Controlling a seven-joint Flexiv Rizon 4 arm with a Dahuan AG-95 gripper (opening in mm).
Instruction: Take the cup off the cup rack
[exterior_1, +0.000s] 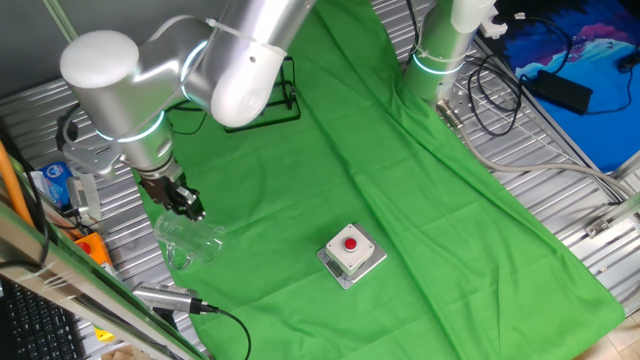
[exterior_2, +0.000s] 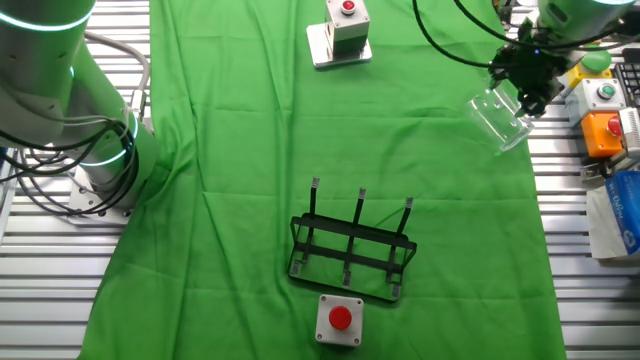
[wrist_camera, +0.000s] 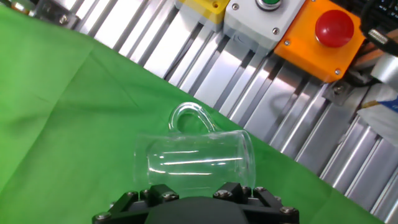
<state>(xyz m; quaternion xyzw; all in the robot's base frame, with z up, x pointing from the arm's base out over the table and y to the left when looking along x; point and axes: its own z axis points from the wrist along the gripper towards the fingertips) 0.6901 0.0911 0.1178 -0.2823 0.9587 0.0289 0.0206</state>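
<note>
Cup (exterior_2: 497, 118) sits below the open gripper (exterior_2: 527, 84) at the edge of the green cloth (exterior_2: 250, 150), tipped sideways, handle (wrist_camera: 188, 116) pointing away from the fingers. The cup rack (exterior_2: 350, 250) stands empty, well apart, beside a grey red-button box (exterior_2: 339, 320).

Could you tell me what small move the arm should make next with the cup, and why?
Probably leave it where it is, at the edge of the green cloth, and lift the open gripper away. The gripper is open above the cup, which lies on its side near the cloth's edge, well clear of the cup rack. Whether the cup already touches the cloth cannot be told, but with the gripper already open, moving away now seems safe.
</note>
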